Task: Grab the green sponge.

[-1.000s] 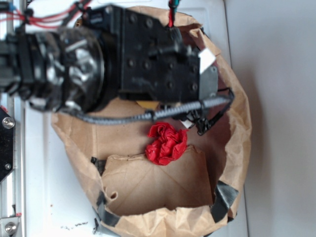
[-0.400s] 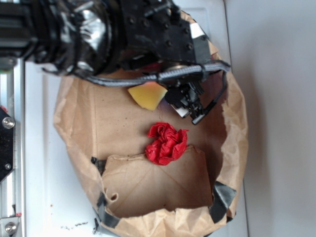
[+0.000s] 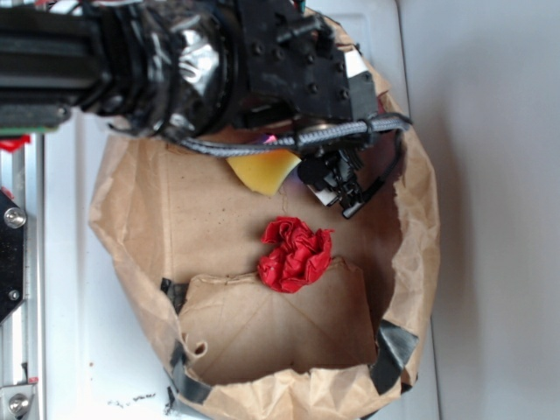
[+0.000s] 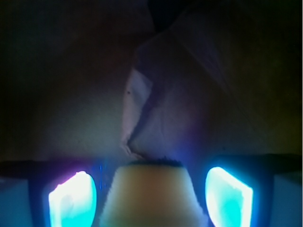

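Observation:
The green sponge (image 3: 262, 170) is a yellow foam block lying on the floor of a brown paper bag (image 3: 166, 219); only its lower corner shows under the black gripper (image 3: 284, 144). The fingers themselves are hidden under the gripper body in the exterior view. In the wrist view the sponge (image 4: 150, 189) sits between the two glowing cyan fingers (image 4: 72, 201), with a narrow dark gap on each side. My gripper (image 4: 150, 201) is open and straddles the sponge.
A red crumpled wad (image 3: 296, 254) lies in the bag just in front of the sponge. The bag's folded walls (image 3: 420, 219) ring the gripper closely, with a taped flap (image 3: 280, 328) at the near side. A metal rail (image 3: 13, 289) runs along the left.
The arm has shifted toward the top of the picture, uncovering the corner of the sponge. The red wad has not moved.

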`<state>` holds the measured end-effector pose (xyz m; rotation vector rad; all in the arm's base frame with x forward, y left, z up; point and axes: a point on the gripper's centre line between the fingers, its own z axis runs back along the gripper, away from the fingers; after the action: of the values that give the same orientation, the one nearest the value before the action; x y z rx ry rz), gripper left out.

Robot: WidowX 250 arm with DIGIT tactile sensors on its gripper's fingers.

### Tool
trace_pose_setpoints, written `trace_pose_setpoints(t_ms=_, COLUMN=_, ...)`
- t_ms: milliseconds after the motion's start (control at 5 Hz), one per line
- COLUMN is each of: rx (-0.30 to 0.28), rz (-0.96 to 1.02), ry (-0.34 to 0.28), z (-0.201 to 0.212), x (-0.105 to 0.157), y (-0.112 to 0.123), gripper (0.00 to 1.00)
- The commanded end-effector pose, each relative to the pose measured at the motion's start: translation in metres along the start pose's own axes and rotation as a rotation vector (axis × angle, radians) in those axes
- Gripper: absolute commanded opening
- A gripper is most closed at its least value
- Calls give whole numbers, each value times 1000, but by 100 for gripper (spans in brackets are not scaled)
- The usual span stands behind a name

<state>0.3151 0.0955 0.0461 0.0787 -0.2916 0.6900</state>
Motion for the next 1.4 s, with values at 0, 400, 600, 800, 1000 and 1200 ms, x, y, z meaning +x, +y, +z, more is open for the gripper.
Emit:
trace_pose_setpoints(t_ms=0, rx=-49, rz=-2, ry=-54, z=18, x=11, y=5, gripper=0)
trace_pose_setpoints(t_ms=400, rx=-81, rz=-33, ry=-18, z=42, x=13, y=4, gripper=0)
trace_pose_setpoints(t_ms=600, rx=-28, rz=24, ry=-36, z=65, x=8, y=4, gripper=0)
trace_pose_setpoints(t_ms=800, rx=-78, rz=-59, ry=15, z=90, x=7, y=-1, gripper=0)
trace_pose_setpoints(t_ms=1000, rx=-155, rz=-140, ry=58, z=120, x=-3, y=7, gripper=0)
trace_pose_setpoints(t_ms=1200, rx=-215, rz=-190, ry=51, z=147, x=-22, y=13, gripper=0)
